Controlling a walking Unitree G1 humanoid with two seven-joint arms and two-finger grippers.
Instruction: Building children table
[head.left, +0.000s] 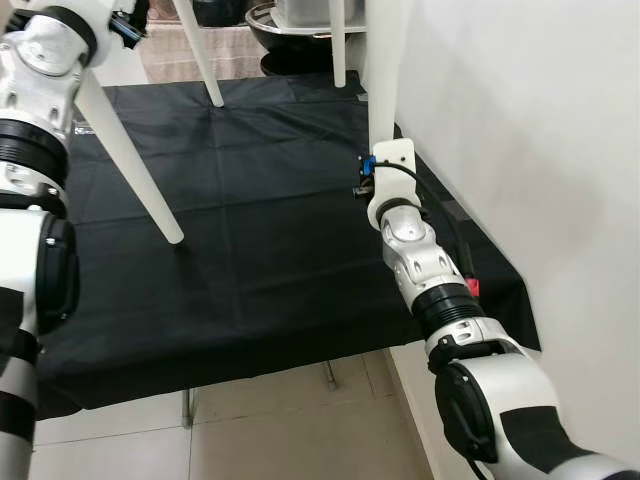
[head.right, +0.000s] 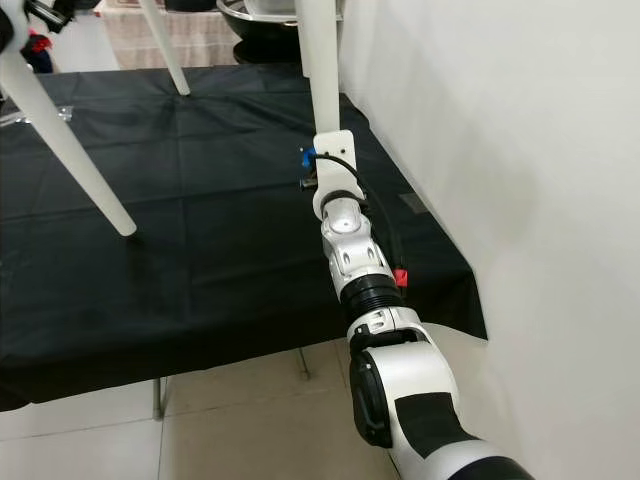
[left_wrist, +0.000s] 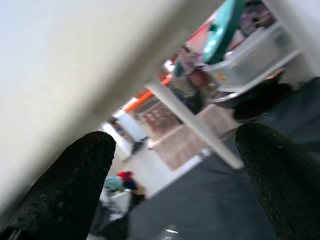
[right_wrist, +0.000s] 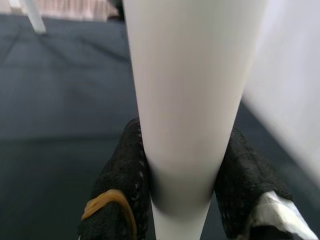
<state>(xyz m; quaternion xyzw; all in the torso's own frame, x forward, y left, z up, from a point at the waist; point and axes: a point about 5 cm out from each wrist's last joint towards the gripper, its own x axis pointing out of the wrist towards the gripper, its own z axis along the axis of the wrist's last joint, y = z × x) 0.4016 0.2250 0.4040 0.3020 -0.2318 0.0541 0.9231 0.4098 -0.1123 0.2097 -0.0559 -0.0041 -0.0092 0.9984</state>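
The left claw is spread wide with nothing between its 2 fingers, held up by the slanted white leg, perhaps ready to steady it. The children's table stands on the black-covered tabletop. The right claw clamps the near-right leg, likely bracing it.

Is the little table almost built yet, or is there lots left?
Four white legs seem to be on already: the near leg, two far legs and the one the right gripper clamps. The left gripper is open by the tabletop. How tightly the legs are fixed, I can't tell.
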